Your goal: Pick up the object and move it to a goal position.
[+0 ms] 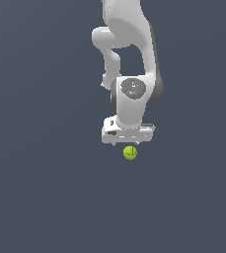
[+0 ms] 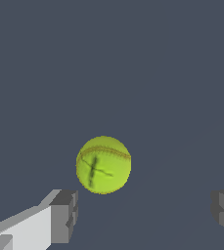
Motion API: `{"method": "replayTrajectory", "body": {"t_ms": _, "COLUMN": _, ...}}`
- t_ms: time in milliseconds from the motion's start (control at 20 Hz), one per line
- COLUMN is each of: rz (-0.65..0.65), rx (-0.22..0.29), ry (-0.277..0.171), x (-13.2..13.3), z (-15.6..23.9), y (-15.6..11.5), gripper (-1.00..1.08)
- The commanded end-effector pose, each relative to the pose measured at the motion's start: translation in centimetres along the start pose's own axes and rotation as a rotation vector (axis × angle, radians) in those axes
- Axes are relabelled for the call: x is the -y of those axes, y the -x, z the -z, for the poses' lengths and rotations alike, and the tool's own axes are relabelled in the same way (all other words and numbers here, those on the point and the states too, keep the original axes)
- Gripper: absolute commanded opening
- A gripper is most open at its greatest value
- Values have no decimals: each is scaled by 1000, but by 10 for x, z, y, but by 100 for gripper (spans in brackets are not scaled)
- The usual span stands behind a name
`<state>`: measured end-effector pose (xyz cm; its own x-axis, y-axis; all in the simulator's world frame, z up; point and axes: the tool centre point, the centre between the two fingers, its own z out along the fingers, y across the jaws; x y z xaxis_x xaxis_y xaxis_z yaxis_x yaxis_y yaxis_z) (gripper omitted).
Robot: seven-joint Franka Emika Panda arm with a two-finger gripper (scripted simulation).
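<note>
While the gripper (image 2: 145, 217) is hanging spread wide, the ball (image 2: 103, 164) is lying free.
Its fingers (image 2: 64, 215) are standing well apart, touching nothing; the ball (image 1: 130, 152) is resting on the grey floor (image 1: 45, 197) just below the hand.

Wide open jaws, with a big gap between the two grey fingers (image 2: 64, 215). Only a small ball (image 2: 103, 165) ahead of that gap, much thinner than it, touching neither finger. Bare flat grey counter (image 1: 40, 197) all around the ball, with room on every side.
</note>
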<state>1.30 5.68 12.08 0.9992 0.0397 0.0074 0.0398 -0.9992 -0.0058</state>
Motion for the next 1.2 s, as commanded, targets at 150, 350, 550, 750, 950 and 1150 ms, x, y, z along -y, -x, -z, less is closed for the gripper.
{"method": "replayTrajectory", "body": {"t_ms": 150, "rz": 7, "rx": 6, "ry": 5, "x": 25, "z": -24, "y": 0, "gripper": 100}}
{"method": "replayTrajectory", "body": {"t_ms": 350, "rz": 8, "rx": 7, "ry": 6, "x": 30, "z": -29, "y": 1, "gripper": 100}}
{"method": "replayTrajectory", "body": {"t_ms": 550, "rz": 9, "rx": 8, "ry": 5, "x": 29, "z": -32, "y": 1, "gripper": 100}}
{"method": "replayTrajectory", "body": {"t_ms": 750, "rz": 9, "rx": 8, "ry": 5, "x": 29, "z": -48, "y": 2, "gripper": 100}}
{"method": "replayTrajectory", "body": {"t_ms": 950, "rz": 9, "rx": 8, "ry": 5, "x": 29, "z": -69, "y": 2, "gripper": 100}}
{"method": "replayTrajectory", "body": {"t_ms": 1150, "rz": 8, "rx": 7, "ry": 6, "x": 29, "z": -79, "y": 2, "gripper": 100}}
